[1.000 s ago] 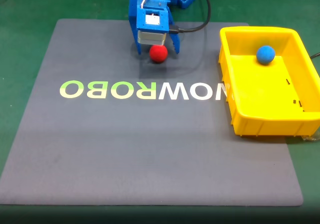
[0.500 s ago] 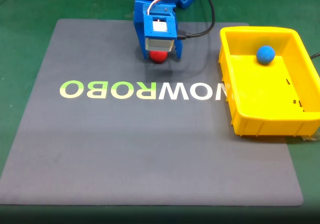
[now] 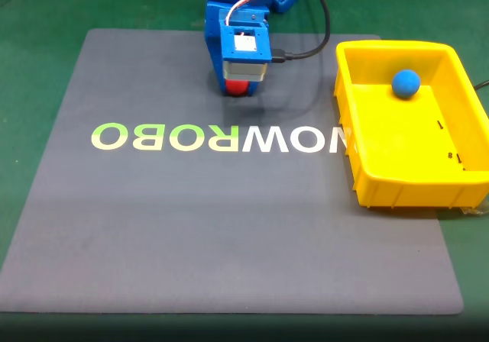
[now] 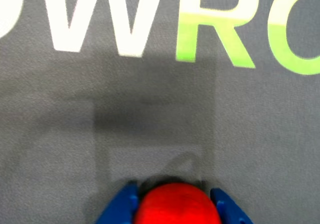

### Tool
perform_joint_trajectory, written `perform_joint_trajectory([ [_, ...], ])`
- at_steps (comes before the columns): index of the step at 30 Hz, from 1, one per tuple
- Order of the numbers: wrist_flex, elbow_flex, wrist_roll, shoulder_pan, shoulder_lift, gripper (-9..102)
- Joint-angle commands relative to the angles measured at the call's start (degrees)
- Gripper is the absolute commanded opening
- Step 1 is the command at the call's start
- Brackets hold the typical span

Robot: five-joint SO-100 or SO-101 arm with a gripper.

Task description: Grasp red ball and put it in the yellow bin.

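Note:
The red ball (image 3: 238,88) rests on the grey mat near its far edge, mostly covered by the blue arm in the fixed view. My gripper (image 3: 238,90) stands straight down over it. In the wrist view the red ball (image 4: 172,207) sits at the bottom edge between my two blue fingertips (image 4: 128,196), which press against both of its sides; the gripper (image 4: 174,193) is shut on the ball. The yellow bin (image 3: 419,185) lies at the right of the mat, well to the right of the gripper.
A blue ball (image 3: 406,83) lies inside the bin near its far wall. The grey mat (image 3: 191,227) carries large white and green letters (image 3: 221,137) across its middle. Green table surface surrounds the mat. A black cable (image 3: 309,40) runs behind the arm.
The gripper has come down over the red ball and its fingers have closed in on it. The ball is now largely hidden under the arm in the fixed view.

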Motion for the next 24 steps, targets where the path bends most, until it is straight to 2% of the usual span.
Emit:
perform_joint_trajectory([
  [1, -1.3, -3.0, -0.3, 0.6, -0.4, 0],
  [15, -1.4, -3.4, 0.2, 0.0, 1.1, 0],
  [24, -1.0, -3.7, 1.3, -0.6, 14.2, 0],
])
